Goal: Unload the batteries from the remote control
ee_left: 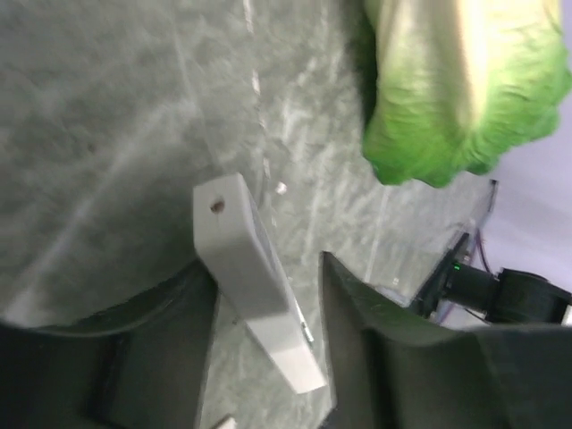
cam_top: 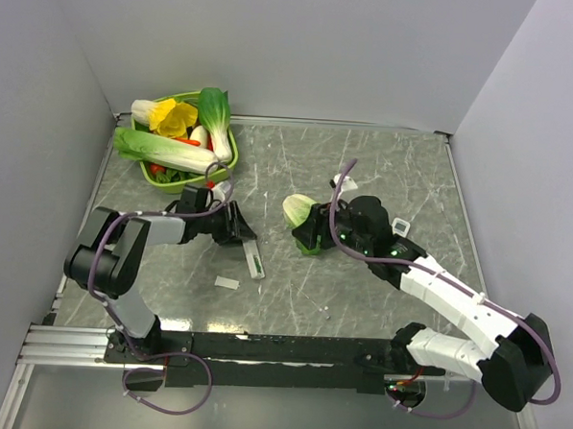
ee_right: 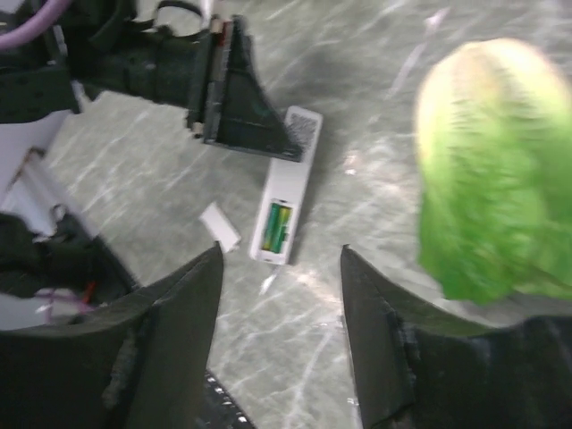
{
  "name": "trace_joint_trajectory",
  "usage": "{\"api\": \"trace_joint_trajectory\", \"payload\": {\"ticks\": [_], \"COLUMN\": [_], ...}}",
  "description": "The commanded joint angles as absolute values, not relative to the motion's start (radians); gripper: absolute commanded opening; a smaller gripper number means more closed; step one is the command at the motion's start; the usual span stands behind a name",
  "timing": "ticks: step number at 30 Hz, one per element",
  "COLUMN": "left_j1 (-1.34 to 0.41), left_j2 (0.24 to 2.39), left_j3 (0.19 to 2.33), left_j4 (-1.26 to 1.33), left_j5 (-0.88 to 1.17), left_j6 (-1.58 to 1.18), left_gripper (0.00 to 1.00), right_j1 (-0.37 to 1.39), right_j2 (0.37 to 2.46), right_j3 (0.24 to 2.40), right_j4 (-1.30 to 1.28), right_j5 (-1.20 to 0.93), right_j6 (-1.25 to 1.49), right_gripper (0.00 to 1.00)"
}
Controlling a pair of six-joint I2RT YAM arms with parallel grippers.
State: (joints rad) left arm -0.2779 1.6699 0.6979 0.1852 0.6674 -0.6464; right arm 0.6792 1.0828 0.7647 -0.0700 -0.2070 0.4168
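Observation:
The white remote control [cam_top: 254, 258] lies back-up on the table, its battery bay open. Two green-and-yellow batteries [ee_right: 277, 225] sit in the bay at the near end of the remote [ee_right: 288, 174]. My left gripper [cam_top: 241, 232] is open and straddles the remote's far end [ee_left: 255, 277]; the remote leans against one finger, with a gap to the other. My right gripper [ee_right: 281, 295] is open and empty, a short way right of the remote and beside the cabbage; it also shows in the top view [cam_top: 303, 236].
A small white flat panel [cam_top: 226, 282] lies left of the remote, and shows in the right wrist view too [ee_right: 220, 226]. A green cabbage [cam_top: 299, 210] sits by my right gripper. A green basket [cam_top: 183, 97] of vegetables stands back left. A small white timer [cam_top: 399, 225] lies right.

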Motion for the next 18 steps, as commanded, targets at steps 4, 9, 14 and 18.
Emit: {"api": "trace_joint_trajectory", "payload": {"ticks": [4, 9, 14, 18], "left_j1": [-0.287, -0.29, -0.291, -0.284], "left_j2": [1.66, 1.55, 1.405, 1.247], "left_j3": [0.779, 0.834, 0.847, 0.81], "left_j4": [0.121, 0.003, -0.103, -0.124], "left_j5": [0.572, 0.441, 0.339, 0.322], "left_j6": [-0.591, -0.572, -0.586, -0.621], "left_gripper": [0.99, 0.99, 0.97, 0.97], "right_j1": [0.66, 0.574, 0.368, 0.247], "right_j2": [1.023, 1.054, 1.123, 1.209], "right_j3": [0.813, 0.839, 0.836, 0.851], "right_j4": [-0.277, -0.426, -0.495, -0.492], "right_j5": [0.107, 0.31, 0.391, 0.407], "right_j6": [0.411, 0.46, 0.454, 0.436], "right_gripper": [0.79, 0.9, 0.93, 0.94]}}
